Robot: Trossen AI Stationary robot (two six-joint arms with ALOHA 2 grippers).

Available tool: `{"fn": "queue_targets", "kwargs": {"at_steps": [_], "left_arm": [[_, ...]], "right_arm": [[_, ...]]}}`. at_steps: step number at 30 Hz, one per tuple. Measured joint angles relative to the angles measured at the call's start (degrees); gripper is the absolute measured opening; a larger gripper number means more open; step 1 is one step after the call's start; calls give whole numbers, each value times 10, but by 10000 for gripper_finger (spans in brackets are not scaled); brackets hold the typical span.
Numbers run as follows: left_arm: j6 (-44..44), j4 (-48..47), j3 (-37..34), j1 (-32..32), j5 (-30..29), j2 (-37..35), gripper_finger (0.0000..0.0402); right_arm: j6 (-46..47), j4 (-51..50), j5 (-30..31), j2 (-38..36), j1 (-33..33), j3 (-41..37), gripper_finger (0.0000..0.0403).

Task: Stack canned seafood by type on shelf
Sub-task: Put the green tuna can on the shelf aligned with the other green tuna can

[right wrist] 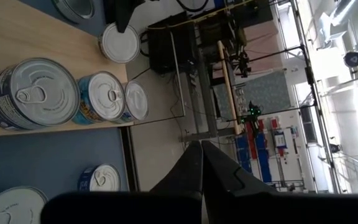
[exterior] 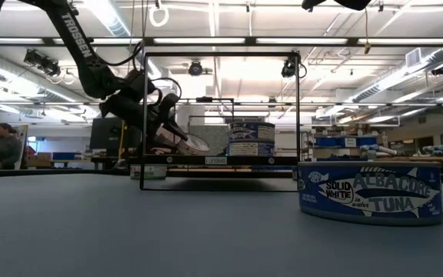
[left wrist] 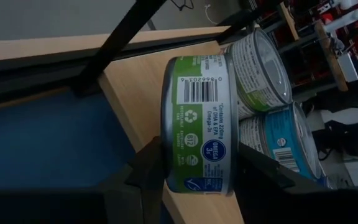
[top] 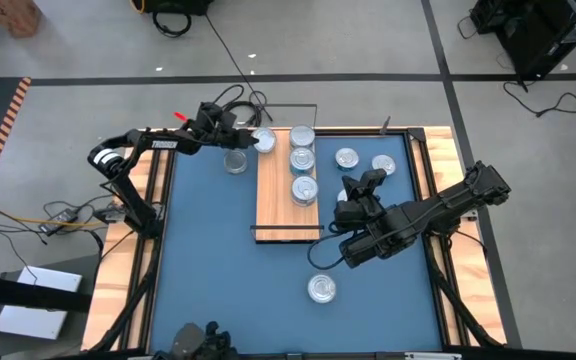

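Observation:
The shelf (top: 280, 215) is a light-wood board with a black frame, lying mid-table. Three tin stacks (top: 303, 160) stand in a row along its right half. My left gripper (top: 256, 139) is at the board's far left corner, opening around a green-labelled tin (left wrist: 197, 112). More tins rest on the blue table: one (top: 235, 161) left of the board, three (top: 346, 158) to its right, and a tuna tin (exterior: 370, 192) near the front edge. My right gripper (right wrist: 201, 152) is shut and holds nothing, raised above the table right of the board. My left gripper has the green-labelled tin between its two fingers (left wrist: 146, 167), one on each flat face, beside the label's lower edge (left wrist: 194, 177). It reaches in slanting down from the table's left. The tin is tilted (exterior: 193, 143) at the board's corner.
The shelf's black frame (exterior: 220, 54) rises over the board's near end. Both arms reach in from the wooden side rails (top: 446, 150). Bare blue table (top: 218, 260) lies near the front left. People and shelving show in the room behind.

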Motion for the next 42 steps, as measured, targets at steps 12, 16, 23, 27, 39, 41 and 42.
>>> {"fn": "queue_targets", "kwargs": {"at_steps": [12,16,23,27,39,41,42], "left_arm": [[30,1,0,-21,-29,-1,217],[39,-1,1,-22,-34,-1,246],[68,-24,18,-22,-47,-1,264],[144,-72,39,-22,-46,-3,246],[324,-180,41,-49,-87,-46,67],[348,-204,41,-56,-110,-46,27],[357,-212,41,-60,-125,-46,14]], "right_arm": [[-3,0,0,0,0,0,6],[-4,0,-1,0,0,0,6],[-4,0,-1,0,0,0,7],[-4,0,-1,0,0,0,7],[10,-7,-25,0,3,0,7],[16,-10,-26,0,4,0,7],[16,-10,-26,0,4,0,7]]}}
